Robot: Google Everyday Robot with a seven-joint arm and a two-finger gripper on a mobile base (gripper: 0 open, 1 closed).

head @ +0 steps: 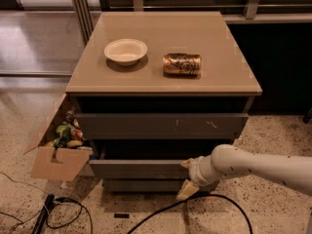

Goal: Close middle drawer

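Middle drawer (139, 168) crosswise, faces cam; gripper (188, 177) abuts.

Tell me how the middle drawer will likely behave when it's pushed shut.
The middle drawer looks like a rigid flat panel, so it should probably slide rather than flex. The gripper sits at its front, right of centre, so the wide drawer might skew slightly. With no handle, the smooth front may let contact slip.
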